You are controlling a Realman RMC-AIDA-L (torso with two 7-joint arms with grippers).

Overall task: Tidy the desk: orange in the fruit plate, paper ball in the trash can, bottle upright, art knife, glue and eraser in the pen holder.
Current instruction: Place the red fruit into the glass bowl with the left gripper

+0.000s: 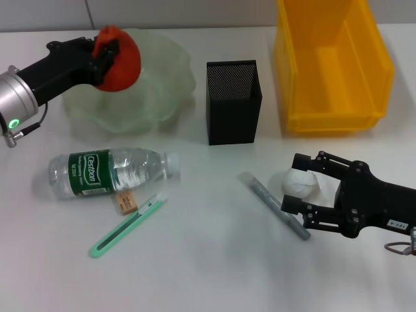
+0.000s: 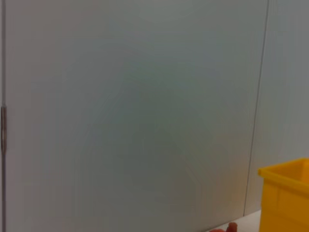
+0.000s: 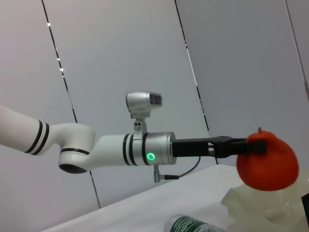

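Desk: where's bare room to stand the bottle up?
Free: front-left of the white desk, below the lying clear plastic bottle, and the middle strip between green art knife and grey glue stick. Crowded: around the right gripper at the white paper ball.

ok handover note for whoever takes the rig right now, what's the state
Left gripper: shut on the orange, held over the fruit plate, not released.
Right gripper: jaws open above the paper ball, which is not lifted.
Bottle lies on its side; eraser and art knife beside it; glue near the right gripper.
Pen holder and yellow bin hold nothing visible.
Done: nothing. Everything is left.
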